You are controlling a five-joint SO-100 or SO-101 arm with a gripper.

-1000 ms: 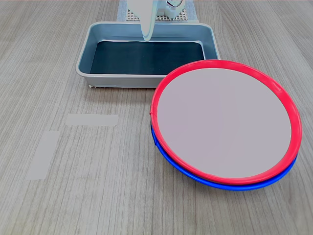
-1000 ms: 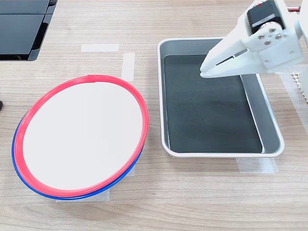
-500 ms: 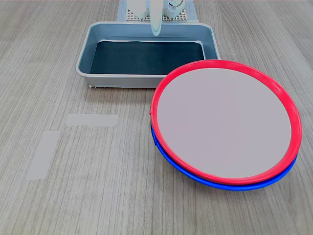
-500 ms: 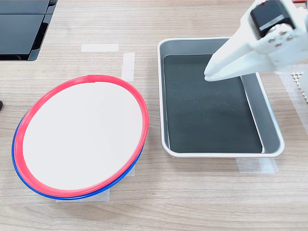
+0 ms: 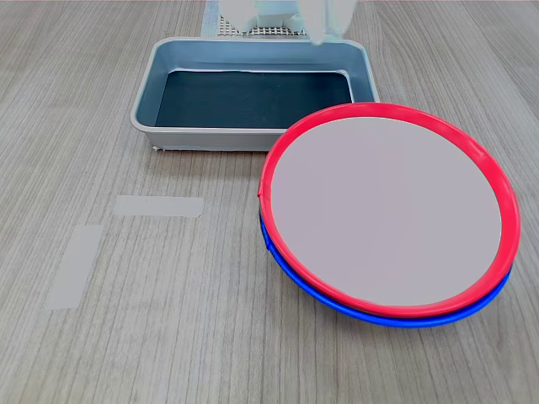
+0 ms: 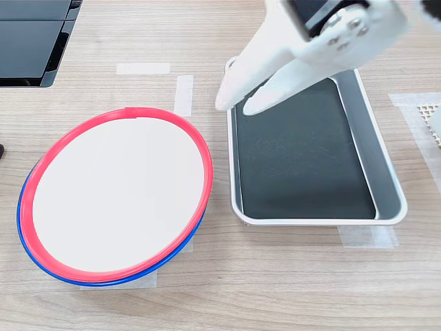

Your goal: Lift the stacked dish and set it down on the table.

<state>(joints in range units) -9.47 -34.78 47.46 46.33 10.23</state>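
Stacked dish [image 6: 120, 200] on blue-rimmed plate [image 6: 41, 265], fingers [image 6: 231, 96] apart, slightly parted

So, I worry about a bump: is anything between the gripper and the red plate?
Nothing visible. The gripper hangs over the tray's far corner, and only bare table and a tape strip lie between it and the red plate.

No readable text, label, brand, number or sign in either exterior view. Surfaces checked: red-rimmed dish [image 5: 386, 220], blue-rimmed plate [image 5: 296, 279] beneath it, grey tray [image 6: 388, 179], tape strips [image 5: 159, 205] on the table [image 5: 168, 337], white gripper [image 6: 238, 103]. All are blank.
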